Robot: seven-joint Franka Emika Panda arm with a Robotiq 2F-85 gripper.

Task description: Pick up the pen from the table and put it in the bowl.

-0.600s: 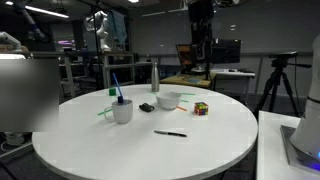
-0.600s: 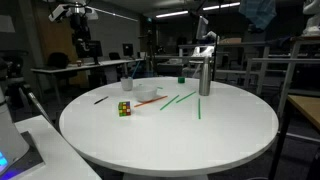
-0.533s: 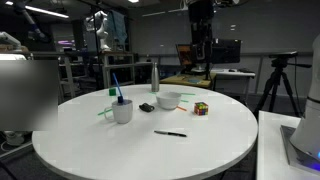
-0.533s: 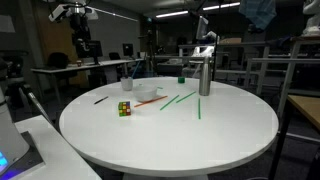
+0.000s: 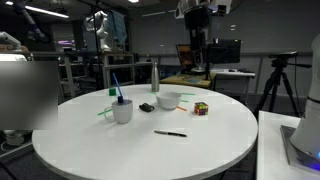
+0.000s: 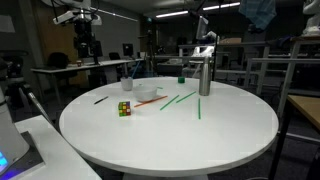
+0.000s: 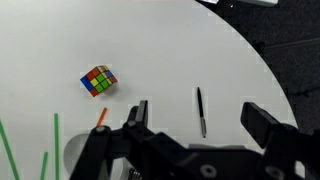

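The black pen (image 5: 170,133) lies flat on the white table (image 5: 120,145), nearer the front than the white bowl (image 5: 168,100). In the wrist view the pen (image 7: 200,110) lies far below, between my two fingers (image 7: 262,122), and the bowl's rim (image 7: 75,152) shows at the lower left. My gripper (image 7: 199,118) is open and holds nothing. In both exterior views it hangs high above the table, gripper (image 5: 200,12) and gripper (image 6: 80,16). In the second the pen (image 6: 100,99) lies left of the bowl (image 6: 147,94).
A Rubik's cube (image 5: 201,108) sits beside the bowl. A taller white cup (image 5: 122,110) holds a blue pen. Green sticks (image 6: 180,100) lie on the table, and a metal bottle (image 6: 205,75) stands beyond them. An orange stick (image 7: 101,116) lies near the bowl.
The gripper has shifted slightly high above the table. Nothing on the table has moved.
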